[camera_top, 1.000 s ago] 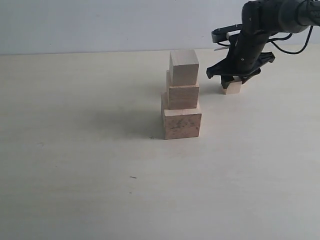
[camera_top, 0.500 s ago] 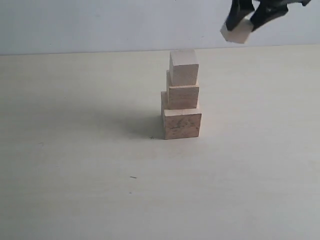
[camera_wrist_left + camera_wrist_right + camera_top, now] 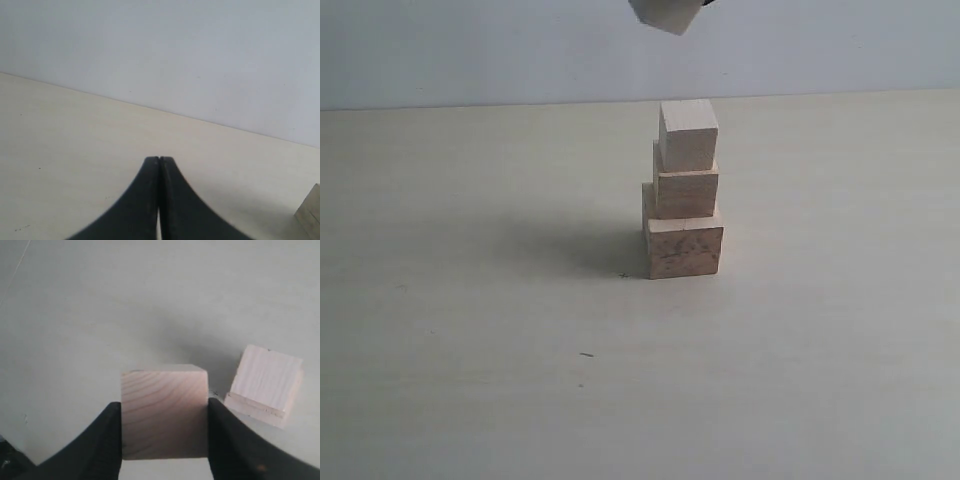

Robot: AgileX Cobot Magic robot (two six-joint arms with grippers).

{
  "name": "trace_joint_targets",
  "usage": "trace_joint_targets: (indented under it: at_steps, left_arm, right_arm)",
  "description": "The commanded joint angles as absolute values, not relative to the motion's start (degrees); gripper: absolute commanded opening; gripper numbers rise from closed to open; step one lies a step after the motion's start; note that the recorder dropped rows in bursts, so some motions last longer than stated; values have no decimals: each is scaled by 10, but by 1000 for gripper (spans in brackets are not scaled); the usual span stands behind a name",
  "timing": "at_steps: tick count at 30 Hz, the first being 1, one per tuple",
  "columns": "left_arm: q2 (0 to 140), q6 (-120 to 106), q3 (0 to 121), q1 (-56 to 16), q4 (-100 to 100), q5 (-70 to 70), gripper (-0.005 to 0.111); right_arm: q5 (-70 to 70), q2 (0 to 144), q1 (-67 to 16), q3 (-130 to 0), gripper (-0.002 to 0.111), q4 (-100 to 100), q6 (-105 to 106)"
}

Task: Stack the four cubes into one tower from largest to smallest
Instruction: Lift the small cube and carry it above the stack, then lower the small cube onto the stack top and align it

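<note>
The right tool (image 3: pixel 164 432) clamps smallest cube (image 3: pixel 164 407), apparently above tower (image 3: pixel 684 205).

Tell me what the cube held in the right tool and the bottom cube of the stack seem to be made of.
Held cube: pale, bare-looking wood. Fine curved grain lines show on its face, and the surface is matte with no gloss.
Bottom cube: also wood, darker, with mottled brown grain and a matte surface.
Whether either has a clear sealer cannot be told.

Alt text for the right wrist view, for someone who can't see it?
The right end effector holds a small cube of pale wood between its black fingers, above the table. Off to one side below, the tower is seen from above.
</note>
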State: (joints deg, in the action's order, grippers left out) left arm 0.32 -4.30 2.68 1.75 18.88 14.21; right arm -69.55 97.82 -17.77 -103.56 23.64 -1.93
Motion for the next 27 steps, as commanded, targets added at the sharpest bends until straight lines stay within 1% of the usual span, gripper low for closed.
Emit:
trace_joint_targets:
  at_steps: [1, 5, 11, 19, 23, 27]
  left_arm:
    - [0, -44, 25, 18, 186, 139, 0]
    - [0, -44, 25, 11, 186, 139, 0]
    - [0, -44, 25, 4, 186, 139, 0]
    - [0, -44, 25, 4, 186, 139, 0]
    - [0, -44, 25, 4, 186, 139, 0]
    - [0, -44, 25, 4, 186, 139, 0]
  right_arm:
    - [-700, 1006, -200, -1039, 37, 137, -78]
    - [-700, 1036, -200, -1039, 37, 101, -110]
    - [-700, 1061, -200, -1039, 37, 99, -158]
    - [-694, 1059, -200, -1039, 37, 86, -247]
    - [-685, 1061, -203, -1039, 37, 19, -292]
    - [-700, 1061, -213, -1039, 37, 6, -293]
